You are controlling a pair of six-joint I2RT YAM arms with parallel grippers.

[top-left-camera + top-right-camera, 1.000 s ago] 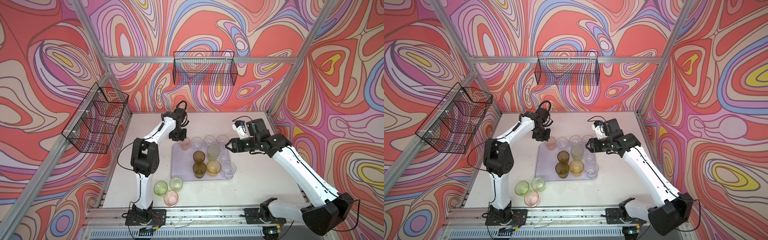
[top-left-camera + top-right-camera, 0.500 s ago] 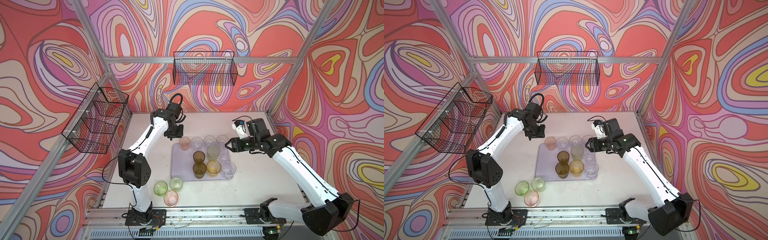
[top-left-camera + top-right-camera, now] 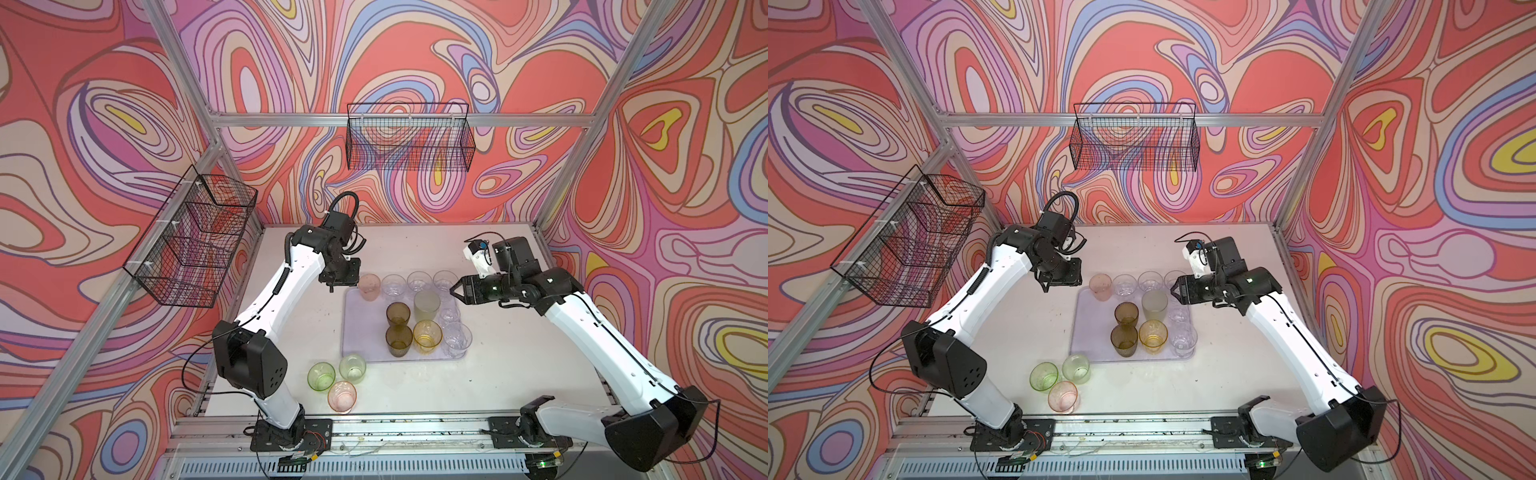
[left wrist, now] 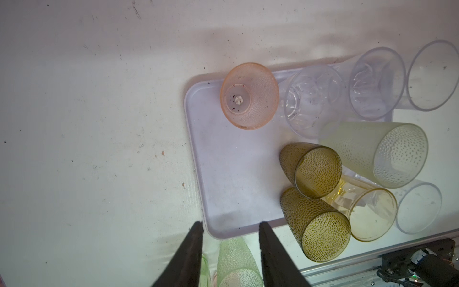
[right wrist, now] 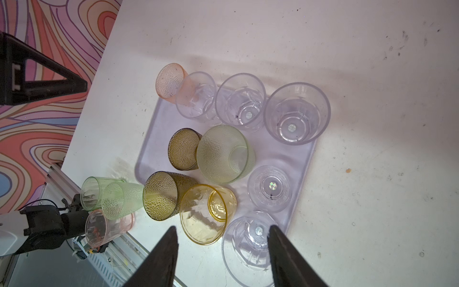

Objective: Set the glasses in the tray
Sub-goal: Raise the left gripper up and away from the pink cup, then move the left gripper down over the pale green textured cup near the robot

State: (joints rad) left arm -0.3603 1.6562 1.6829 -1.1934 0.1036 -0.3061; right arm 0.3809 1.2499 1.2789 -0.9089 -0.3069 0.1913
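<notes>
The lilac tray lies mid-table and holds several glasses. A pink glass stands in its far left corner, with clear ones along the far edge. Nearer stand pale green, two olive and amber glasses. Green, pale green and pink glasses stand on the table in front of the tray. My left gripper hovers open and empty just left of the pink glass on the tray. My right gripper is open and empty over the tray's far right corner.
Black wire baskets hang on the left wall and the back wall. The aluminium frame rail runs along the table's front edge. Bare tabletop lies left, right and behind the tray.
My left gripper has drawn back from the pink glass at the tray's far left corner and its jaws have widened; that arm's elbow swung out to the left. The right arm has not moved.
</notes>
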